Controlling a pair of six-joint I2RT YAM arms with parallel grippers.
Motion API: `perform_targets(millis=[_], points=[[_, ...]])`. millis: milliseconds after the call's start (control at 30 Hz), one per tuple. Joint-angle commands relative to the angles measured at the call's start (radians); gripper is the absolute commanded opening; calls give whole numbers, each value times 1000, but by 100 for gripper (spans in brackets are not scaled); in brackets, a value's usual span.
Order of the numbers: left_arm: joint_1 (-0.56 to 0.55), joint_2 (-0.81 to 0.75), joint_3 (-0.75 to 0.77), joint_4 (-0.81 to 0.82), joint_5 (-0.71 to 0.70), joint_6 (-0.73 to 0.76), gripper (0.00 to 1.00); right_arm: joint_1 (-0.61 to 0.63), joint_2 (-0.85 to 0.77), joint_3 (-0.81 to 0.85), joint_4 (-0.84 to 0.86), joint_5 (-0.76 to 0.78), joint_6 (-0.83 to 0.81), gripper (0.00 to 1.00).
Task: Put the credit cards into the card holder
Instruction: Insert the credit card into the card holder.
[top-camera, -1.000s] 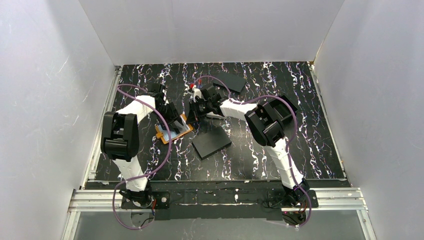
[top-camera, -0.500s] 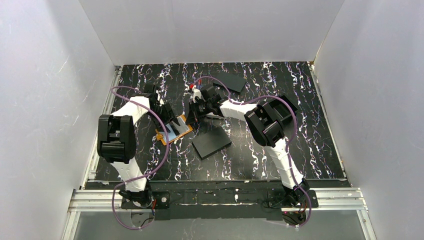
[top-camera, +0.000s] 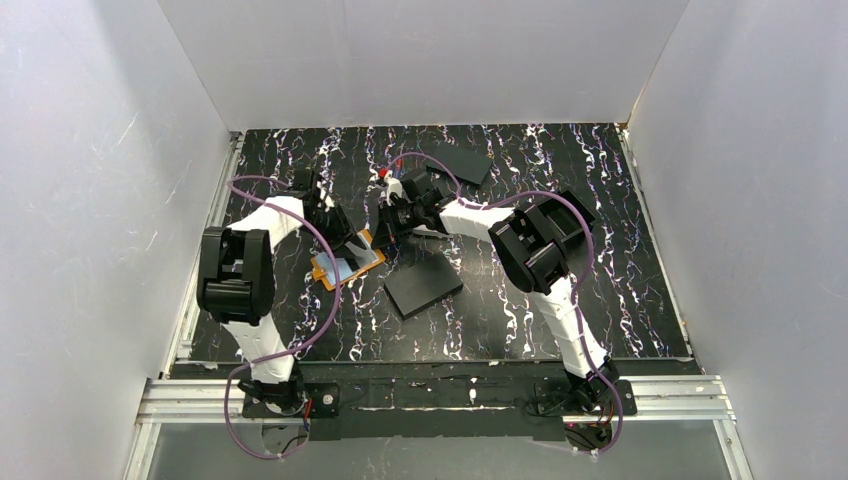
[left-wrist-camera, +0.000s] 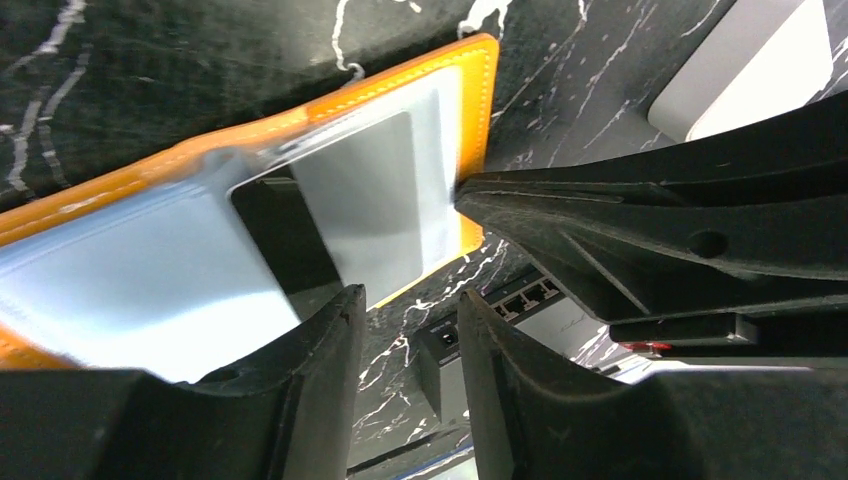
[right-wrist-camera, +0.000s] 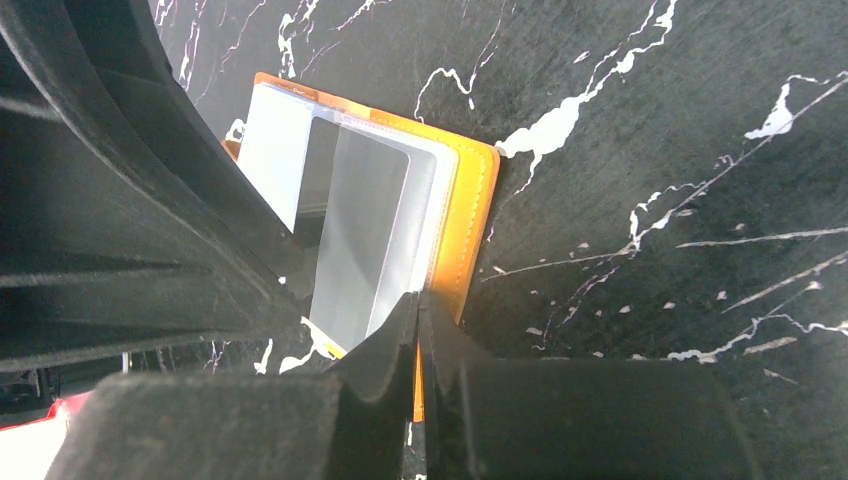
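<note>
Card holder (left-wrist-camera: 478, 110) lay open, card (left-wrist-camera: 365, 205) in its sleeve.
Right gripper (right-wrist-camera: 418, 308) pinched the holder's edge; left gripper (left-wrist-camera: 408, 305) fingers stood apart.

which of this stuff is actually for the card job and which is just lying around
For the job: card holder, card in its clear sleeve.
Just lying about: near black slab, far black slab.

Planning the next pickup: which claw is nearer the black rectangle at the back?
Right. Right claw is near-left of the black rectangle; left claw lies farther left, across the card holder.
</note>
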Motion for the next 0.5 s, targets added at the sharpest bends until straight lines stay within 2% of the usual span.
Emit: perform_targets(millis=[0, 167, 233, 467], points=[[-23, 25, 21, 15, 43, -32, 37, 29, 48, -21, -67, 24, -9, 10], [-21, -59, -17, -12, -54, 3, 51, 29, 50, -20, -78, 25, -17, 10], [-15, -90, -30, -40, -106, 29, 51, 29, 50, -22, -78, 25, -19, 10], [24, -138, -98, -34, -127, 37, 55, 28, 53, -23, -75, 24, -15, 10]])
